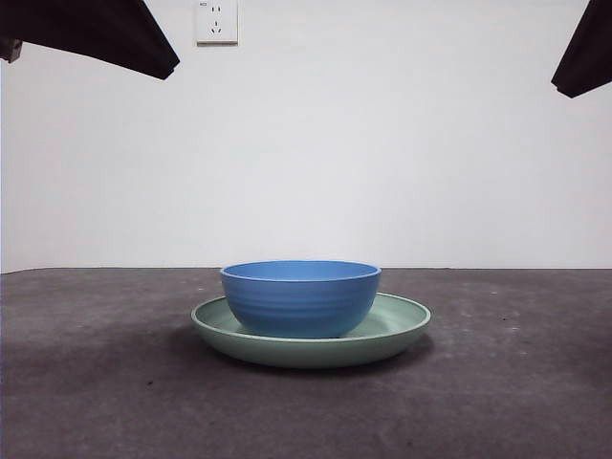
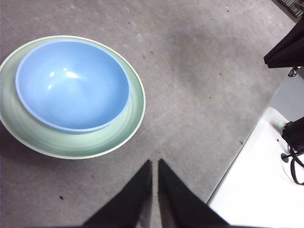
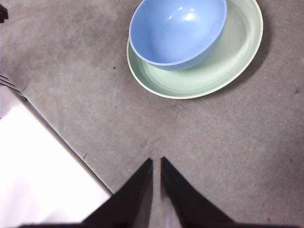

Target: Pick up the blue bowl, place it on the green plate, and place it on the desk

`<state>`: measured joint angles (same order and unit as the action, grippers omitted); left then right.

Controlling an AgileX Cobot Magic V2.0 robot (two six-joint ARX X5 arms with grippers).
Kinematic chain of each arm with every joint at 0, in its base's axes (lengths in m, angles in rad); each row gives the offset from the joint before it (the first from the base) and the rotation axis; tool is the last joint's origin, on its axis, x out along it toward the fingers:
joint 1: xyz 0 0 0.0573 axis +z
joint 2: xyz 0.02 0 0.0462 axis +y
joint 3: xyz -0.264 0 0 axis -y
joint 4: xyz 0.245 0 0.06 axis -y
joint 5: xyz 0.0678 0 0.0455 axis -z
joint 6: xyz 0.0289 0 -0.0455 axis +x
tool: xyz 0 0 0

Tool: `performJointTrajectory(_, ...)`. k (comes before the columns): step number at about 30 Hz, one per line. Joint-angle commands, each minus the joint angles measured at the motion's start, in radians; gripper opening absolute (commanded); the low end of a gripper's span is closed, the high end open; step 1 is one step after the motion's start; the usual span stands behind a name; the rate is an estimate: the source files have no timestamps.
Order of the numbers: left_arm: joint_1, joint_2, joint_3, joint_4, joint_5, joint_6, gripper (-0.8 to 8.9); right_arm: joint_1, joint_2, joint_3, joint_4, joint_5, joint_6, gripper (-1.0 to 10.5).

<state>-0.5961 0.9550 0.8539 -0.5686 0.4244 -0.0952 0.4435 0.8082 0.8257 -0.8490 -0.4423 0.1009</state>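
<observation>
Blue bowl (image 1: 300, 298) seated on green plate (image 1: 402, 325), on the desk (image 1: 96, 382).
You see the left gripper (image 2: 154, 164) and right gripper (image 3: 156, 161) raised clear, jaws pressed together, empty.

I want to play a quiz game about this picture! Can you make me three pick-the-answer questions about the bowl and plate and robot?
1. Where is the blue bowl?
A. on the green plate
B. beside the plate on the desk
C. in a gripper

2. What colour is the plate?
A. red
B. pale green
C. yellow

3. What is the left gripper doing?
A. holding the bowl
B. holding the plate
C. shut, holding nothing

Answers: 1 A, the bowl sits inside the plate's rim. 2 B, every view shows mint green. 3 C, its jaws meet above bare desk.
</observation>
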Motion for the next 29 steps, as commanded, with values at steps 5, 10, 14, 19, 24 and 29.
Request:
performJointTrajectory(5, -0.006, 0.005, 0.008, 0.015, 0.004, 0.005, 0.09, 0.005, 0.006, 0.006, 0.018, -0.003, -0.008, 0.1)
performJointTrajectory(10, -0.006, 0.005, 0.008, 0.016, 0.004, 0.005, 0.09, 0.005, 0.006, 0.006, 0.018, -0.003, -0.008, 0.1)
performJointTrajectory(14, -0.006, 0.005, 0.008, 0.016, 0.004, 0.005, 0.09, 0.005, 0.006, 0.006, 0.019, -0.003, -0.008, 0.1)
performJointTrajectory(19, -0.006, 0.003, 0.008, 0.015, 0.004, 0.005, 0.09, 0.005, 0.006, 0.006, 0.019, -0.003, -0.008, 0.1)
performJointTrajectory(24, 0.035, -0.068, 0.008, 0.03, -0.013, 0.124, 0.09, 0.005, 0.006, 0.006, 0.019, -0.003, -0.008, 0.1)
performJointTrajectory(29, 0.196, -0.2, -0.005, 0.152, -0.154, 0.142, 0.09, 0.005, 0.006, 0.006, 0.019, -0.003, -0.008, 0.1)
